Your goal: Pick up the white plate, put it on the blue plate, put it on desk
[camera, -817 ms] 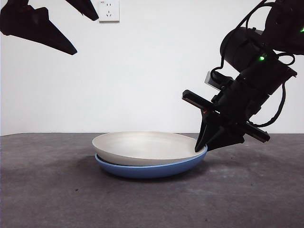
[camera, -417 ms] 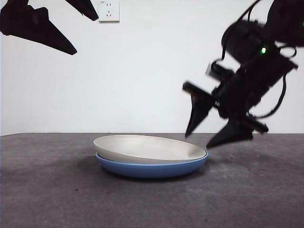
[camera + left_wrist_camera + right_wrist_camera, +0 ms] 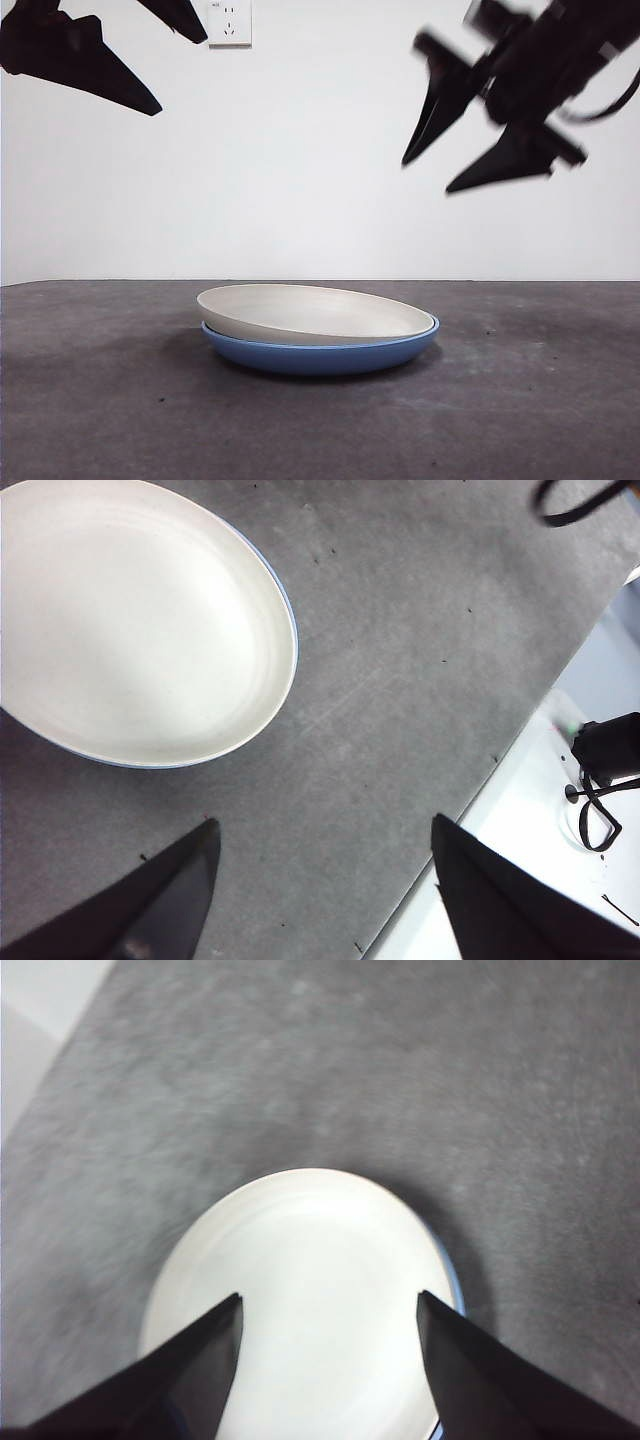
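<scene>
Since a second ago my right gripper (image 3: 440, 160) has let go of the white plate's rim and risen well above it, jaws spread wide and empty. Going left to right: my left gripper (image 3: 130, 60) waits high at the top corner, jaws apart, holding nothing. At centre, the white plate (image 3: 315, 312) sits nested in the blue plate (image 3: 320, 357), tilted slightly, on the desk (image 3: 100, 400). My right gripper hangs high above the stack's right edge.
</scene>
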Robot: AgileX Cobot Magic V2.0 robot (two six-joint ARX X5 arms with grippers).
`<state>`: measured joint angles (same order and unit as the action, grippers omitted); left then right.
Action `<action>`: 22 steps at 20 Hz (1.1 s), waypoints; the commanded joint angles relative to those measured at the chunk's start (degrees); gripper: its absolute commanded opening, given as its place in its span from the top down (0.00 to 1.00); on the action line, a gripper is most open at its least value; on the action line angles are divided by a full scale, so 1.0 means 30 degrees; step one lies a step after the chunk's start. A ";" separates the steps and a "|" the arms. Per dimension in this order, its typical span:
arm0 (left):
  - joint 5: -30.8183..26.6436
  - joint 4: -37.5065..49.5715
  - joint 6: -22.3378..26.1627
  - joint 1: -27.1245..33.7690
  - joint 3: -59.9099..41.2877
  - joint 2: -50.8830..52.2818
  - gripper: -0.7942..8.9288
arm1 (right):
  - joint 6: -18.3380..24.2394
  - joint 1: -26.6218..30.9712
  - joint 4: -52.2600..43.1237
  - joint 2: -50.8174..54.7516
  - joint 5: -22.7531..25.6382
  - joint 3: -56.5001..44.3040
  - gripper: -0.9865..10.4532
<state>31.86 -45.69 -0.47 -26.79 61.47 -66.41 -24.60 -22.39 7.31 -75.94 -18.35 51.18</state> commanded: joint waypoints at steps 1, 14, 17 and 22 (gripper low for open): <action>0.0117 0.0087 0.0299 -0.0080 0.0262 -0.0087 0.57 | 0.1676 -0.0080 0.1443 0.1290 -0.0947 0.0342 0.67; 0.0117 0.0066 0.0299 -0.0080 0.0262 -0.0087 0.57 | 0.5246 -0.0138 1.1424 0.5887 -0.4838 0.0342 0.67; 0.0117 0.0066 0.0299 -0.0080 0.0262 -0.0087 0.57 | 0.6171 -0.0138 1.3340 0.6266 -0.4823 0.0342 0.67; 0.0117 0.0066 0.0299 -0.0080 0.0262 -0.0087 0.57 | 0.6870 -0.0131 1.3981 0.6360 -0.4809 0.0342 0.67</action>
<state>31.88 -45.69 -0.47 -26.79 61.49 -66.41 -5.82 -22.46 49.63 -56.49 -32.67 51.18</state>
